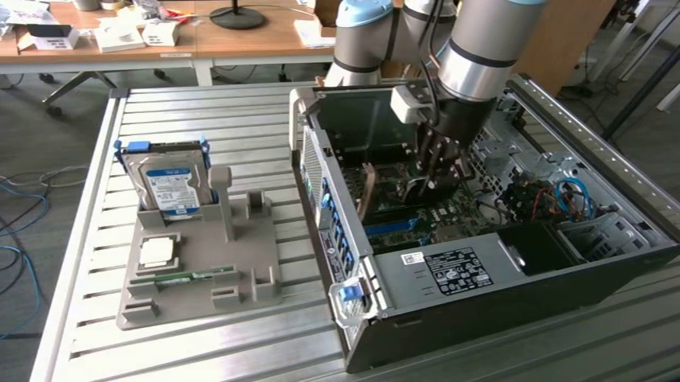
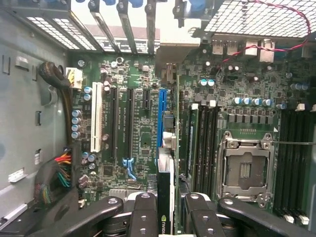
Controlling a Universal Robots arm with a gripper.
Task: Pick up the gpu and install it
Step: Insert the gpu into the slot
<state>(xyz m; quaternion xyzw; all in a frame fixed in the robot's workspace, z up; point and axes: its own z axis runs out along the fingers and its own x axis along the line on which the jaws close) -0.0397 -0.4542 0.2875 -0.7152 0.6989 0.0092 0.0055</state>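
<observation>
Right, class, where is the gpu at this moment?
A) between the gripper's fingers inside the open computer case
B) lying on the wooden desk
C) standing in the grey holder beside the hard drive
A: the gpu stands edge-on in the gripper, over the motherboard inside the computer case.

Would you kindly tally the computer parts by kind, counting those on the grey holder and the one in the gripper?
hard drive: 1
square silver chip: 1
memory stick: 1
gpu: 1
Total: 4
</observation>
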